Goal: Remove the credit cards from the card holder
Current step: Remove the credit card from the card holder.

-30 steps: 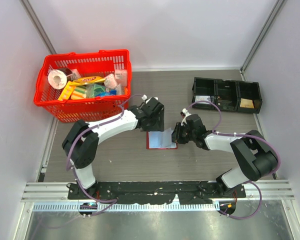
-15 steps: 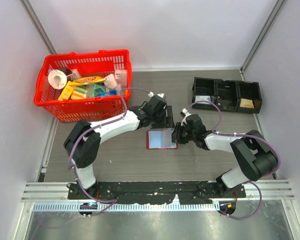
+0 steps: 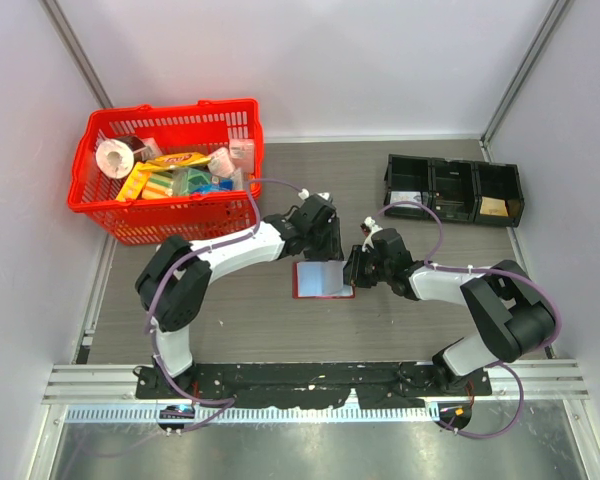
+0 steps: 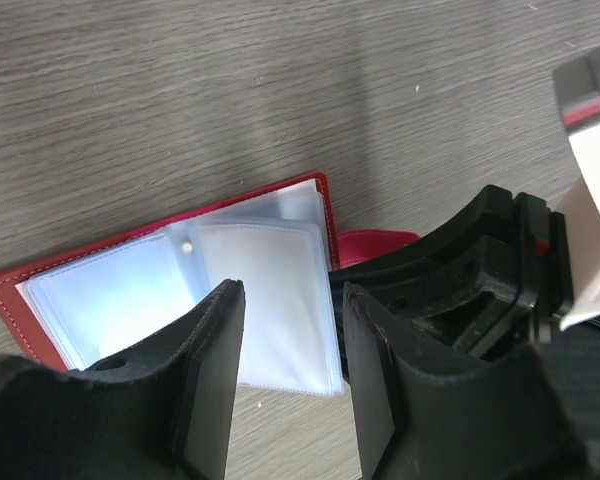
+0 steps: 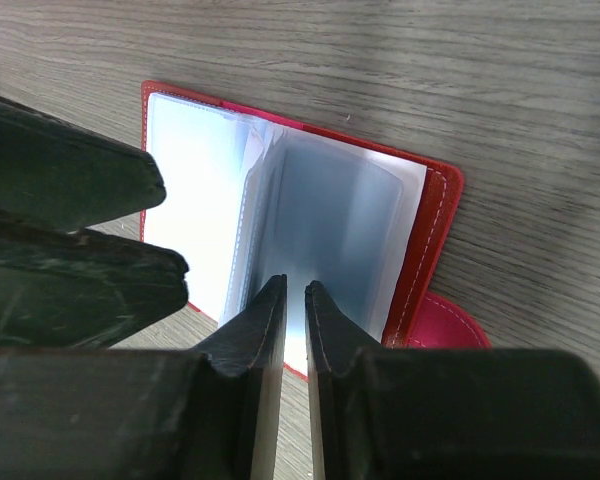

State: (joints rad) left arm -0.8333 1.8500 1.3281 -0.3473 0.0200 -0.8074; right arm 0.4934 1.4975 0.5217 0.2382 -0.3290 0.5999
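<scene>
The red card holder (image 3: 315, 280) lies open on the table with its pale blue pockets up. It also shows in the left wrist view (image 4: 100, 290) and the right wrist view (image 5: 435, 240), with its snap tab (image 5: 450, 325) at the right edge. I cannot make out any credit cards in the pockets. My left gripper (image 3: 327, 250) is open and hovers over the holder's far right part, jaws astride a pocket leaf (image 4: 292, 295). My right gripper (image 3: 352, 270) is at the holder's right edge, jaws nearly together (image 5: 292, 300) on a raised pocket leaf.
A big red basket (image 3: 165, 170) of groceries stands at the back left. A black three-part tray (image 3: 455, 222) at the back right holds a tan flat piece (image 3: 493, 206) in its right part and a pale piece (image 3: 405, 197) in its left part.
My left gripper has moved a little right, to over the holder's far right part. The right gripper and the holder have stayed put.
</scene>
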